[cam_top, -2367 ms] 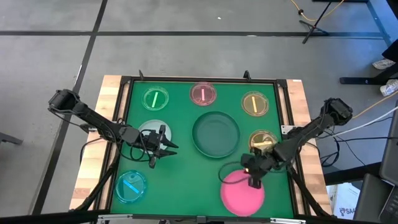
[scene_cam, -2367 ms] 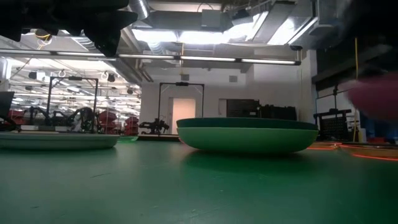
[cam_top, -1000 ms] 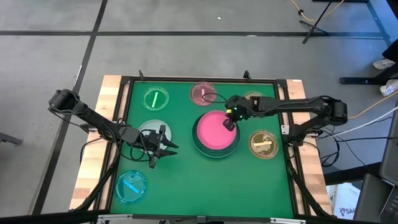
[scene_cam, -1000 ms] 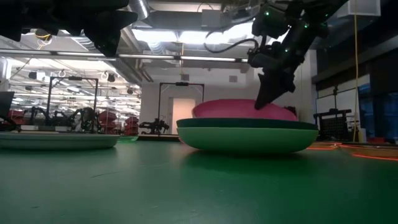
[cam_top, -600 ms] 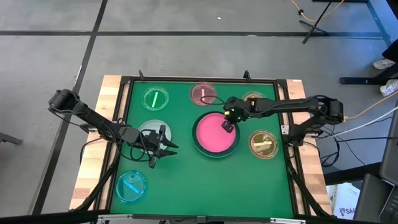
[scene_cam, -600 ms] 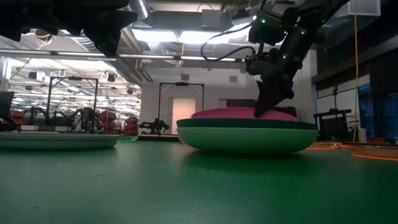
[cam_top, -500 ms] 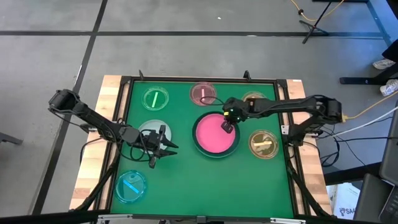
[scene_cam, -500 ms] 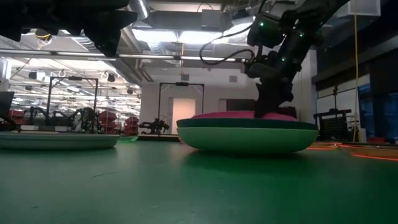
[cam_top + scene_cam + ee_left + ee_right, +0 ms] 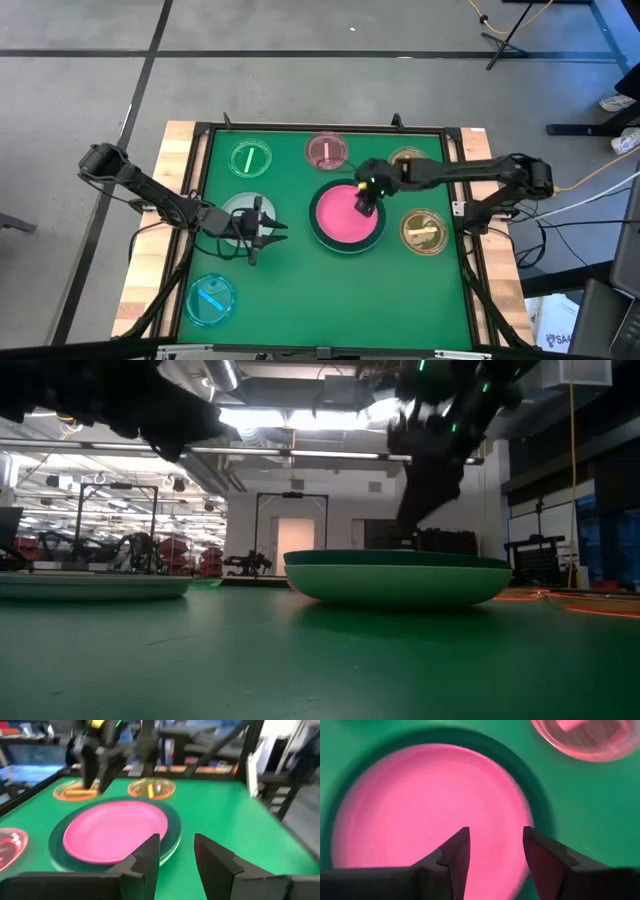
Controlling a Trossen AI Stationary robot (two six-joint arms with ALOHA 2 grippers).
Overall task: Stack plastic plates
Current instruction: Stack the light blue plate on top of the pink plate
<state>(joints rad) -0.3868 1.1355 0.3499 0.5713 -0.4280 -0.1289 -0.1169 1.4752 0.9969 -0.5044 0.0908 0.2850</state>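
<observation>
**Pink plate nested in the dark green plate**

While the large pink plate lies inside the dark green plate at the table's middle, the right gripper hovers over the pink plate's rim, fingers apart and empty. Left of the pink plate, the left gripper hangs spread above the pale grey-green plate.

Green mat covers the table – wooden edge exposed on both sides, black frame around it. Grey floor with dark seams, tripod legs far side, cable at right.
</observation>
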